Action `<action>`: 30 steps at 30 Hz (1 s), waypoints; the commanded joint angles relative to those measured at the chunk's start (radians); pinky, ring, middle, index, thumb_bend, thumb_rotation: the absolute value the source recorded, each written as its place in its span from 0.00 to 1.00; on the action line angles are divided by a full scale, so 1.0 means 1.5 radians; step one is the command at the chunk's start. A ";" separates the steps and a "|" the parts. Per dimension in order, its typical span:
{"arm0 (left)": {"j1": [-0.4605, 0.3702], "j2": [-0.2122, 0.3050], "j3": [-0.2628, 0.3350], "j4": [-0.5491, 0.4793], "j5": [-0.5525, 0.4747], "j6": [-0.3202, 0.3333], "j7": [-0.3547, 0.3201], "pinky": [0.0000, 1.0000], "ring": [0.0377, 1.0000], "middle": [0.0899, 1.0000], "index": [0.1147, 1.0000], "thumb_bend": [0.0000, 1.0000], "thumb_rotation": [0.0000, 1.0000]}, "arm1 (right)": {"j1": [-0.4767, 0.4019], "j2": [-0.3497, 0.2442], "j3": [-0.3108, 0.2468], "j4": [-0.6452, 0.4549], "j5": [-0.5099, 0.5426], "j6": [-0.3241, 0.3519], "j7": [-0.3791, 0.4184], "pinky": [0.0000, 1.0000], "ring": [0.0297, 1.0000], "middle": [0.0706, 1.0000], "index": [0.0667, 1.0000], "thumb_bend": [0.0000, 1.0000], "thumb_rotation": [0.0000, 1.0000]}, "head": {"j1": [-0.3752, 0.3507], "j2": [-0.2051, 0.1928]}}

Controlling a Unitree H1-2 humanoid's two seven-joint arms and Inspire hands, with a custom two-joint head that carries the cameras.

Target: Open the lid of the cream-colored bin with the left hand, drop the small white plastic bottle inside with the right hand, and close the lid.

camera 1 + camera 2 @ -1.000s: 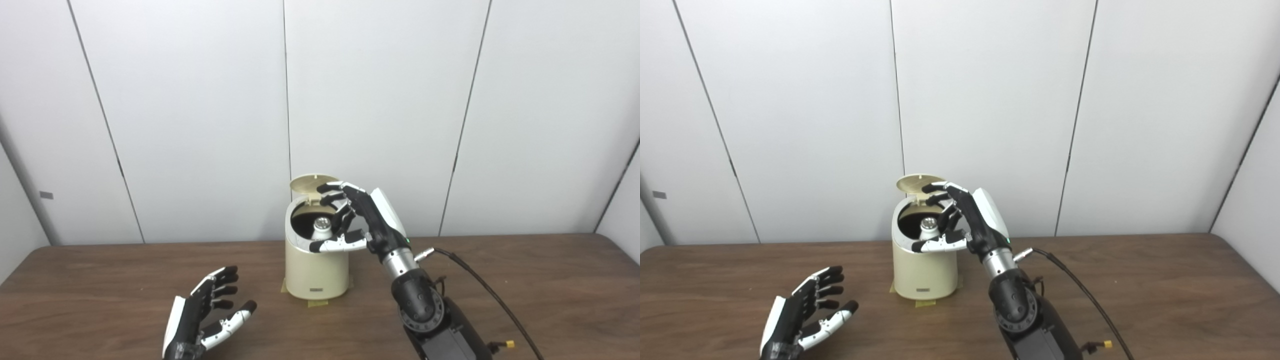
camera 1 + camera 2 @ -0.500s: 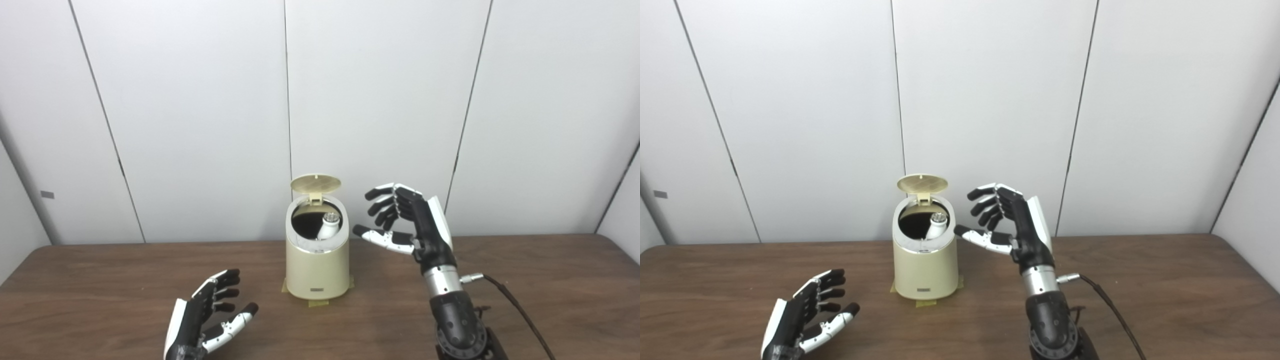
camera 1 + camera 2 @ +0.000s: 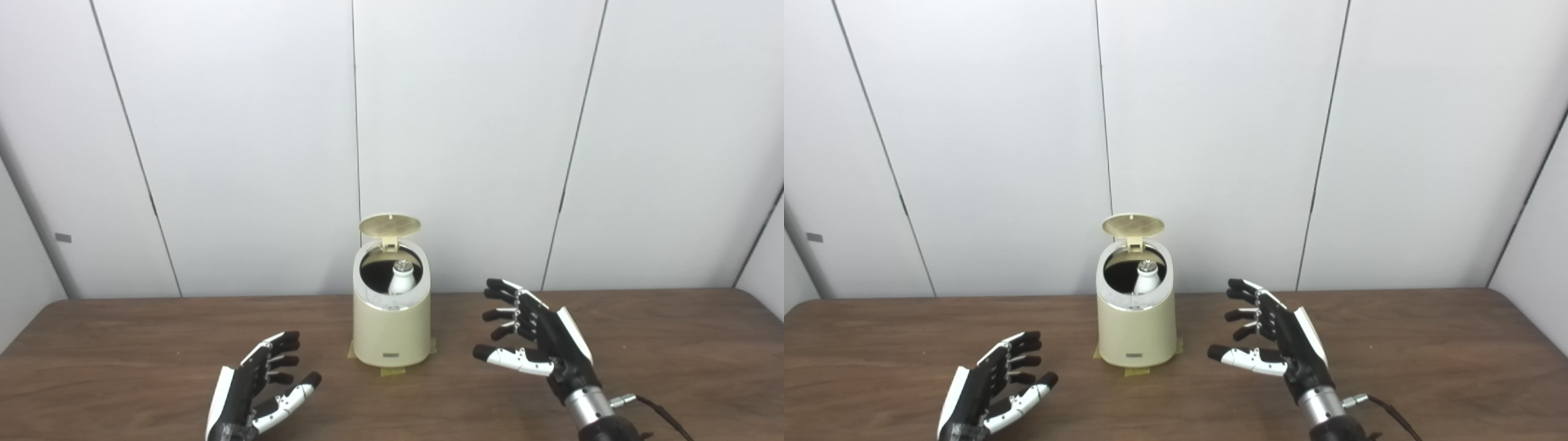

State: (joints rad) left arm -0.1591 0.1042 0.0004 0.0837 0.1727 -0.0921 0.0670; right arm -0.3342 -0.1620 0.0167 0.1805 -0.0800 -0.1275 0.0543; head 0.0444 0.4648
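The bin (image 3: 391, 327) is cream with a silvery rim; its lid (image 3: 390, 225) is cream too. The bottle (image 3: 401, 280) is white with a silver cap. Both hands (image 3: 260, 392) (image 3: 539, 343) are black and white. The table (image 3: 122, 343) is dark wood-grain brown; the wall (image 3: 245, 122) is pale grey.

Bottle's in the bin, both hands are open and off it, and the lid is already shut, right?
Not quite: the lid is not shut. It stands up at the back of the cream-colored bin, and the left eye view shows the small white plastic bottle through the open mouth. The rest holds: the left hand and right hand are open and clear of the bin.
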 commanded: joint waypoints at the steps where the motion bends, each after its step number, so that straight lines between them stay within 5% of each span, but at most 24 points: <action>1: -0.002 -0.006 -0.003 -0.016 -0.003 -0.010 0.000 0.63 0.73 0.77 0.79 0.65 0.21 | -0.014 -0.004 -0.002 -0.018 0.014 -0.025 0.007 0.53 0.68 0.81 0.83 0.89 0.35 | 0.002 0.001; 10: -0.016 0.000 -0.007 -0.021 -0.008 -0.030 -0.007 0.63 0.73 0.77 0.80 0.68 0.27 | 0.017 0.021 -0.018 -0.020 0.045 -0.039 0.008 0.55 0.68 0.81 0.85 0.87 0.35 | 0.005 -0.001; 22: -0.127 0.040 -0.018 -0.053 0.043 -0.009 -0.023 0.69 0.78 0.83 0.83 0.80 0.50 | 0.036 0.030 -0.030 -0.013 0.050 -0.037 0.001 0.59 0.73 0.81 0.84 0.88 0.39 | 0.003 -0.006; 30: -0.230 0.057 -0.042 -0.061 0.072 0.025 -0.056 0.67 0.84 0.87 0.87 0.86 0.53 | 0.037 0.035 -0.030 0.001 0.054 -0.055 -0.002 0.58 0.71 0.80 0.84 0.87 0.37 | 0.005 -0.010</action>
State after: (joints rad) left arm -0.4167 0.1728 -0.0630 0.0273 0.2663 -0.0505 -0.0128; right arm -0.2495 -0.1106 -0.0202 0.1983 -0.0078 -0.1624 0.0605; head 0.0506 0.4495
